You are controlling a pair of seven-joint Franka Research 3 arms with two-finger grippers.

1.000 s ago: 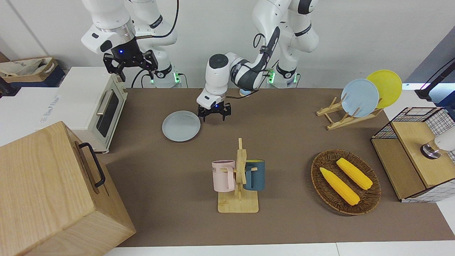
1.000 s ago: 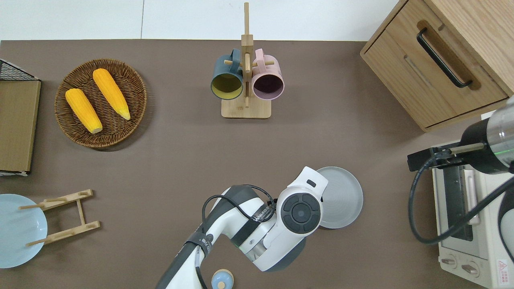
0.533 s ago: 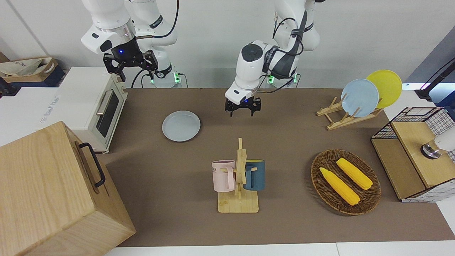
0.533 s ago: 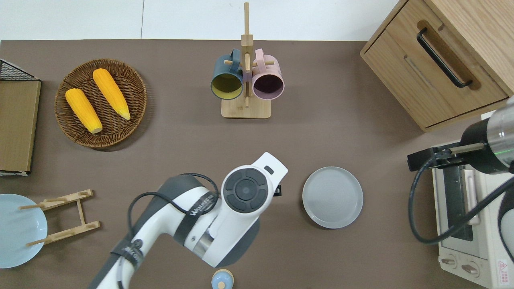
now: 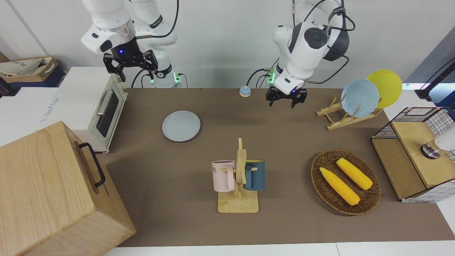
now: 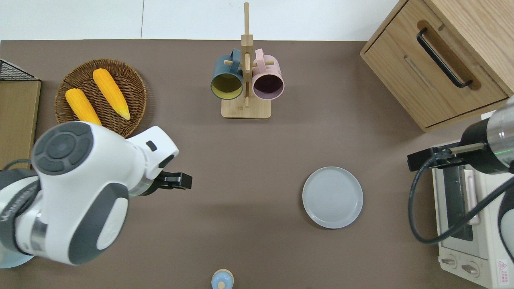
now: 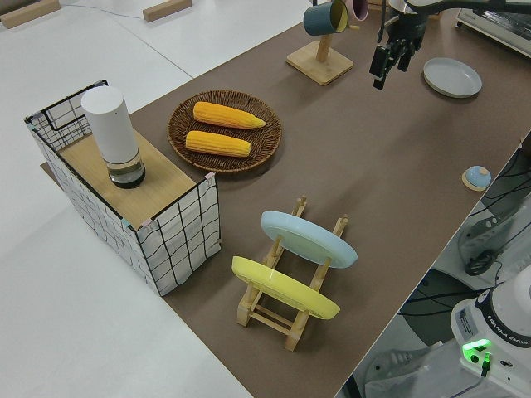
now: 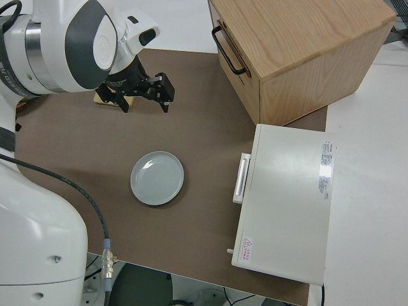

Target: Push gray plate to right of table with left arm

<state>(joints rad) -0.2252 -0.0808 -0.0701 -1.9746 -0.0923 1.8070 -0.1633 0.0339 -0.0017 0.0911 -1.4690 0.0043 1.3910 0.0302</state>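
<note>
The gray plate (image 6: pixel 332 197) lies flat on the brown table (image 6: pixel 257 160), toward the right arm's end, beside the white oven (image 5: pixel 93 106) and nearer to the robots than the mug rack (image 6: pixel 245 80). Nothing touches the plate. The left gripper (image 5: pixel 286 100) hangs in the air with its fingers spread and empty, well apart from the plate, over bare tabletop toward the left arm's end, near the wicker basket (image 6: pixel 134 90) that holds two corn cobs (image 6: pixel 111 93). A small blue bell (image 6: pixel 222 279) sits at the table's edge nearest the robots. The right arm is parked, its gripper (image 5: pixel 130 64) open.
</note>
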